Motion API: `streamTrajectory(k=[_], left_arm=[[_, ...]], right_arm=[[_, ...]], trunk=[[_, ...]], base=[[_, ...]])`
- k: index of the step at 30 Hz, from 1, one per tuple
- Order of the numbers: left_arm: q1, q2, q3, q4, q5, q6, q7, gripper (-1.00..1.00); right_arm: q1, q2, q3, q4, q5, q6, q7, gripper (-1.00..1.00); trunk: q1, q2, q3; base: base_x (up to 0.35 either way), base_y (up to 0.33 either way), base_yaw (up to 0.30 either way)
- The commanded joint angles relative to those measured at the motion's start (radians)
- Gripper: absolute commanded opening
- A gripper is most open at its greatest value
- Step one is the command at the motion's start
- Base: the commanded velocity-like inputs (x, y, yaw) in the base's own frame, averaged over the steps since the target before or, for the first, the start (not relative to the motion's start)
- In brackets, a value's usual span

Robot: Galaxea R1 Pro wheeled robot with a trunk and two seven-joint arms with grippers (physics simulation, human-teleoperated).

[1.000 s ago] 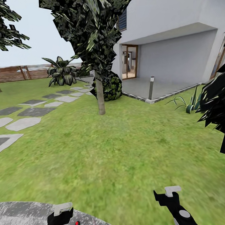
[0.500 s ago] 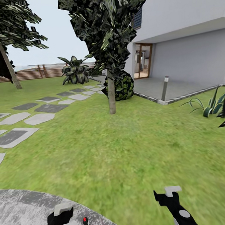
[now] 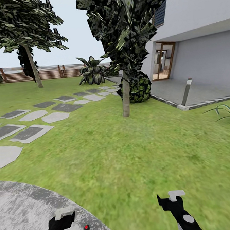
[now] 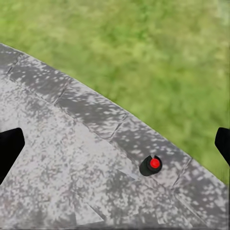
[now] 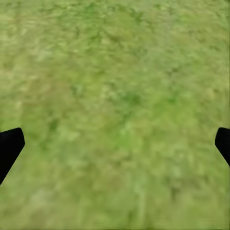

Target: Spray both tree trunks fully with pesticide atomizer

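Observation:
The pesticide atomizer (image 3: 87,229), a small dark bottle with a red top, stands on the grey mottled floor (image 3: 22,212) near its curved edge. In the left wrist view the atomizer (image 4: 151,165) shows from above, ahead of my left gripper (image 4: 115,148), whose dark fingertips (image 4: 9,149) stand wide apart. My left gripper (image 3: 63,214) is open just left of the bottle, not touching it. My right gripper (image 3: 175,195) is open and empty over grass (image 5: 115,96). One tree trunk (image 3: 126,98) rises mid-lawn; a second tree (image 3: 33,67) stands far left by the fence.
Stepping-stone slabs (image 3: 31,131) cross the lawn on the left. A round bush (image 3: 139,89) sits behind the near trunk. A grey bollard lamp (image 3: 186,91) stands on the house patio at right. A slatted wooden fence (image 3: 51,72) closes the far side. Open grass lies ahead.
The whole head view has swung left, so the house and near tree have shifted right and the far-left tree has come further into view. Both arms hold the same pose.

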Motion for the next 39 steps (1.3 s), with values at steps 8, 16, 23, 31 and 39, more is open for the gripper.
streamTrajectory(k=[8,16,23,31,39], left_arm=[[-0.001,-0.001,0.002,0.001,-0.001,-0.003,0.001,1.0],[0.0,0.0,0.002,0.0,-0.001,-0.01,0.0,1.0],[-0.001,0.003,0.002,0.0,-0.001,-0.005,0.001,1.0],[-0.001,0.007,0.003,0.001,0.0,-0.004,0.004,1.0],[-0.001,0.01,0.003,0.001,0.0,-0.004,0.004,1.0]], right_arm=[[0.0,0.0,-0.002,0.001,0.004,-0.003,0.001,1.0],[0.0,0.0,-0.003,0.001,0.004,-0.002,0.001,1.0],[0.0,0.002,-0.003,-0.001,0.004,-0.002,0.001,1.0],[0.0,0.002,-0.002,-0.001,0.004,-0.002,0.001,1.0],[0.0,0.004,-0.003,-0.002,0.004,0.0,0.001,1.0]], trunk=[[0.0,0.0,-0.01],[0.0,0.0,-0.021],[0.019,-0.035,-0.042],[0.05,-0.091,-0.074],[0.08,-0.147,-0.1]], base=[[0.003,-0.273,0.143],[0.0,-0.132,0.016],[0.0,-0.003,0.0],[0.0,0.0,0.0],[0.0,0.0,0.0]])
